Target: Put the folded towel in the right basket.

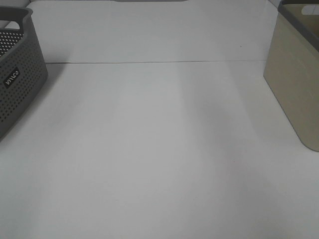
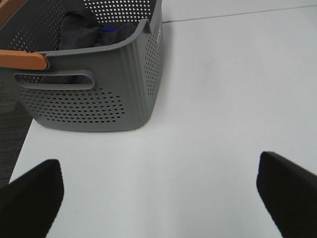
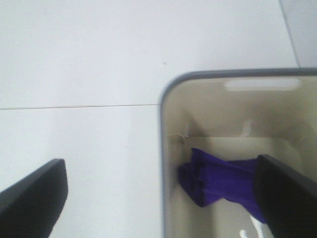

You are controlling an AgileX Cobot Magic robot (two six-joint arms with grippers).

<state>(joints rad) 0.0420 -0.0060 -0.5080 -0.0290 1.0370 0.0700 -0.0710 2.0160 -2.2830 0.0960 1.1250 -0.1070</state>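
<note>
Purple folded towel (image 3: 218, 181) already lies inside the beige right basket (image 3: 166, 163), low down against the wall nearest the open table, so the drop looks done, judged only from how it sits. Right gripper (image 3: 158, 198) hangs above that basket's rim with its dark fingers (image 3: 32, 198) spread wide, nothing between them; one finger is over the table beside the basket and the other over the towel, which fits a release pose straight over the drop spot. Left gripper (image 2: 161, 191) also spread wide and empty, parked over bare white table (image 1: 159, 164) near the grey perforated basket (image 2: 99, 94), likely just kept out of the way since the task needs only the other arm. From the high camera the right basket is at the table's right edge, well apart from the grey one at the left edge, bare table between them. Hard to see: the high camera shows neither arm and not the inside of the right basket, so the towel shows only in the right wrist view, and there the far finger covers one end of it. Something white under the towel, cannot tell what. Dark cloth (image 2: 79, 29) in the grey basket, with a bit of blue, unclear what. An orange bar (image 2: 22, 59) crosses the grey basket's rim, cut off at frame edge.
</note>
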